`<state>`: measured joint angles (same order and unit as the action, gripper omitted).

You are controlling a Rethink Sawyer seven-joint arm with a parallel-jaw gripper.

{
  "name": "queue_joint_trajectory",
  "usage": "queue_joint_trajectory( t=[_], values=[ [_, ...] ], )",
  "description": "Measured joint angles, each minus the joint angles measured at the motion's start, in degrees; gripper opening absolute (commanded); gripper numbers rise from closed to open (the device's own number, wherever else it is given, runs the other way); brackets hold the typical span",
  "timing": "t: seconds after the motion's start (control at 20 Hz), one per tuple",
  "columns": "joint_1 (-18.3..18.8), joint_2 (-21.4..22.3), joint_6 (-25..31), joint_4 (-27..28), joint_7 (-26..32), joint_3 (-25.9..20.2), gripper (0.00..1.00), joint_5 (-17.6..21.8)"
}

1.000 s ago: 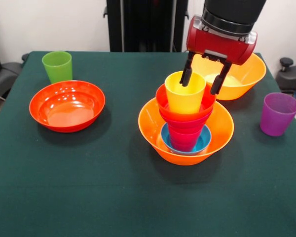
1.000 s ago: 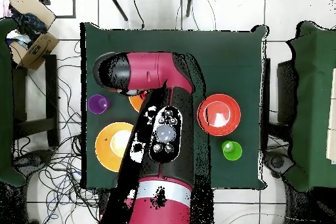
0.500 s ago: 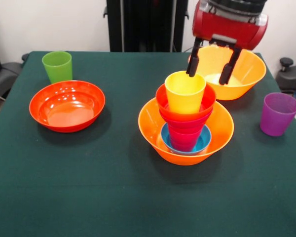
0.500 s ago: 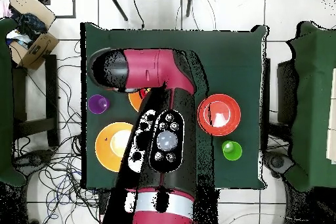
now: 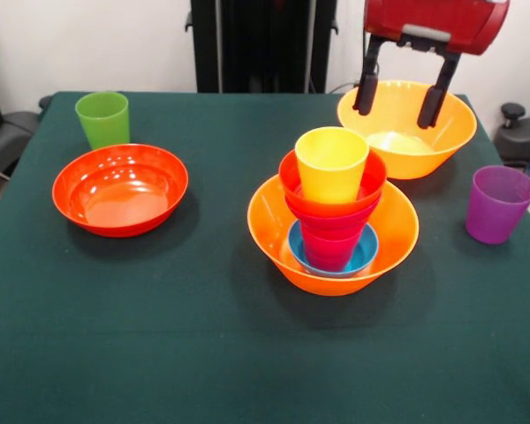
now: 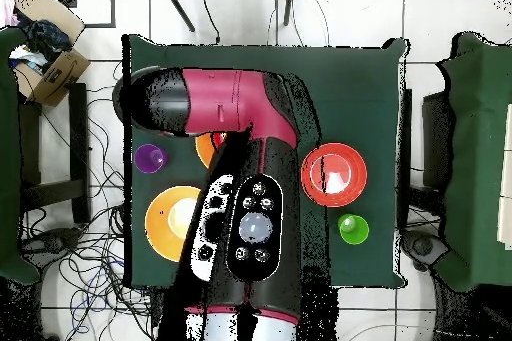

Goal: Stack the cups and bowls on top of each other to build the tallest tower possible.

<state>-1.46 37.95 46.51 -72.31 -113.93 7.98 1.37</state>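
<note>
Gripper (image 5: 403, 93) empty, jaws apart, high above the table. Tower (image 5: 333, 221) mid-worktop, yellow cup (image 5: 331, 164) topmost. Probably purple cup (image 5: 498, 204) next: grab rim, lower centred, gently.

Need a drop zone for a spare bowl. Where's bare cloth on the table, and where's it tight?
Front view: the whole near strip below the tower and the red-orange shallow bowl is bare. So is the middle patch between that bowl, the green cup and the tower. Crowded: the side holding the tower, the empty orange bowl and the purple cup, with the open gripper overhead.
</note>
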Motion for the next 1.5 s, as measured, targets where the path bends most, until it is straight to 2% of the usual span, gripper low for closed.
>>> queue_joint_trajectory(
  t=[0.4,0.6,0.9,1.25,1.5],
  values=[
    [1.29,4.59,0.0,-3.47,0.0,-1.43,1.0,-0.24],
    [3.29,7.64,0.0,-6.61,0.0,-2.45,1.0,-0.19],
    [10.57,12.54,0.0,-11.5,0.01,-5.29,1.0,-0.11],
    [17.17,15.49,0.01,-13.0,0.8,-7.55,1.0,0.5],
    [21.72,16.55,0.01,-13.0,3.12,-9.73,1.0,2.3]
  ],
)
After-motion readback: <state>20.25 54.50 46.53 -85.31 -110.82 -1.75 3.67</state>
